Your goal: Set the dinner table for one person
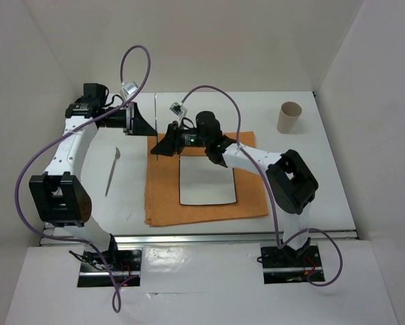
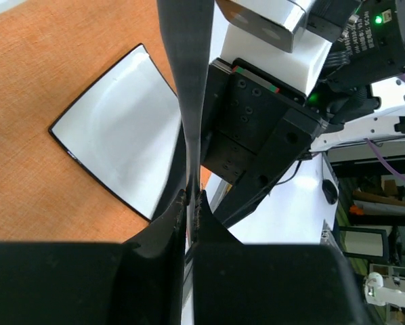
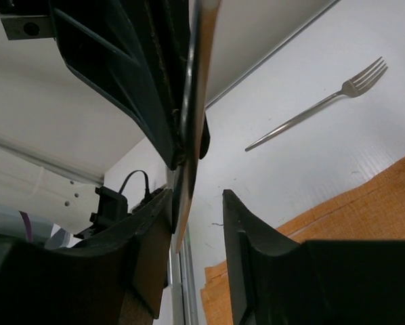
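My left gripper (image 1: 150,131) (image 2: 194,196) is shut on a table knife (image 2: 192,68) and holds it on edge above the far left corner of the orange cloth (image 1: 162,196). In the right wrist view the shiny blade (image 3: 201,68) hangs down between the fingers of my right gripper (image 1: 156,152) (image 3: 197,198). That gripper stands open: the blade lies against one finger, with a gap to the other. A square white plate (image 1: 207,179) (image 2: 118,135) lies on the cloth. A fork (image 1: 112,172) (image 3: 324,105) rests on the white dinner table (image 1: 311,169), left of the cloth.
A tan paper cup (image 1: 288,117) stands upright at the back right. The two wrists are close together over the cloth's far left corner, cables looping above them. White walls enclose the table on three sides.
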### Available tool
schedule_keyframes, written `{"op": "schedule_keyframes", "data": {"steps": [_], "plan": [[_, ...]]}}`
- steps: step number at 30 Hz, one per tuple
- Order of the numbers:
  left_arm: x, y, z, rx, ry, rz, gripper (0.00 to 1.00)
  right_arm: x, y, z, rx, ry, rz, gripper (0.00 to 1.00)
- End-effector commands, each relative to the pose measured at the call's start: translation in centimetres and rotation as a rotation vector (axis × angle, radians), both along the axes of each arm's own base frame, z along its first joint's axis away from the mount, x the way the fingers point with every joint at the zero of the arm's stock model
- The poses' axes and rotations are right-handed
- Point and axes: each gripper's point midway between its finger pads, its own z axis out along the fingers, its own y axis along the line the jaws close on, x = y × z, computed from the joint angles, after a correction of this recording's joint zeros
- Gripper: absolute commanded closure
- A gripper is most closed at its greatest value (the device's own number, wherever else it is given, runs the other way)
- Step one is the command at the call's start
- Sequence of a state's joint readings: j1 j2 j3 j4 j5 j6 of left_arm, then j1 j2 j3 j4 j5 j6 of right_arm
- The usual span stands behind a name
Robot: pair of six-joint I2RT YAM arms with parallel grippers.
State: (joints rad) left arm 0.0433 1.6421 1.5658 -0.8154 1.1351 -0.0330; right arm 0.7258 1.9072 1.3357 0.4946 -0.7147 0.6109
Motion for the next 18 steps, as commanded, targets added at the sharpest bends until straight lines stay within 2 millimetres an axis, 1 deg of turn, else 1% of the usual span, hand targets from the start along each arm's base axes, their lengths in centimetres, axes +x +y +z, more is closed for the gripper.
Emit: {"op": "schedule_keyframes", "data": {"steps": [1, 2, 3, 4, 5, 6, 7, 8, 9, 11, 12, 13, 14, 15, 16, 17, 18], "plan": [[-0.7, -0.3, 1.8, -0.027, -0.057, -0.02, 1.0, 0.8, 0.4, 3.8, 0.084, -0.096, -0.015, 0.6], [-0.7, -0.3, 1.8, -0.027, -0.057, -0.02, 1.0, 0.7, 0.3, 4.1, 0.083, -0.105, -0.015, 0.67], [-0.6, -0.2, 1.7, -0.019, -0.056, -0.014, 1.0, 0.7, 0.3, 4.1, 0.083, -0.105, -0.015, 0.87], [-0.6, -0.2, 1.4, -0.016, -0.057, -0.017, 1.0, 0.7, 0.2, 3.8, 0.072, -0.093, -0.015, 0.96], [-0.7, -0.1, 1.2, -0.009, -0.047, -0.011, 1.0, 0.6, 0.1, 4.2, 0.078, -0.099, -0.015, 1.0], [-0.5, 0.0, 1.0, 0.004, -0.055, -0.006, 1.0, 0.7, 0.1, 4.0, 0.07, -0.09, -0.024, 1.0], [-0.5, 0.0, 1.0, 0.005, -0.055, -0.006, 1.0, 0.8, 0.0, 4.2, 0.064, -0.095, -0.036, 1.0], [-0.6, 0.0, 0.8, 0.011, -0.046, -0.001, 0.88, 1.1, -0.3, 4.8, 0.065, -0.098, -0.064, 1.0], [-0.5, 0.1, 0.8, 0.016, -0.059, -0.005, 0.74, 1.4, -0.3, 4.4, 0.049, -0.082, -0.084, 1.0], [-0.4, 0.2, 1.0, 0.028, -0.072, -0.001, 0.54, 1.6, -0.8, 4.1, -0.005, -0.04, -0.119, 1.0], [0.0, 0.4, 0.9, 0.052, -0.071, 0.02, 0.47, 2.3, -1.0, 3.6, -0.038, -0.014, -0.165, 1.0], [0.2, 0.6, 1.5, 0.064, -0.088, 0.029, 0.45, 2.7, -1.4, 3.3, -0.074, -0.016, -0.195, 1.0], [0.5, 0.7, 1.7, 0.08, -0.104, 0.042, 0.45, 2.8, -2.0, 1.8, -0.158, 0.042, -0.223, 1.0], [0.7, 1.0, 1.8, 0.1, -0.104, 0.056, 0.43, 3.6, -2.9, 1.4, -0.21, 0.055, -0.298, 1.0], [1.6, 1.8, 1.3, 0.167, -0.114, 0.108, 0.43, 4.2, -3.9, 0.3, -0.269, 0.065, -0.338, 1.0], [2.1, 2.5, 1.9, 0.215, -0.15, 0.149, 0.19, 3.5, -5.6, -0.7, -0.362, 0.109, -0.372, 1.0], [2.6, 3.4, 1.5, 0.272, -0.145, 0.205, 0.18, 4.6, -7.6, -1.9, -0.441, 0.118, -0.474, 1.0]]}}
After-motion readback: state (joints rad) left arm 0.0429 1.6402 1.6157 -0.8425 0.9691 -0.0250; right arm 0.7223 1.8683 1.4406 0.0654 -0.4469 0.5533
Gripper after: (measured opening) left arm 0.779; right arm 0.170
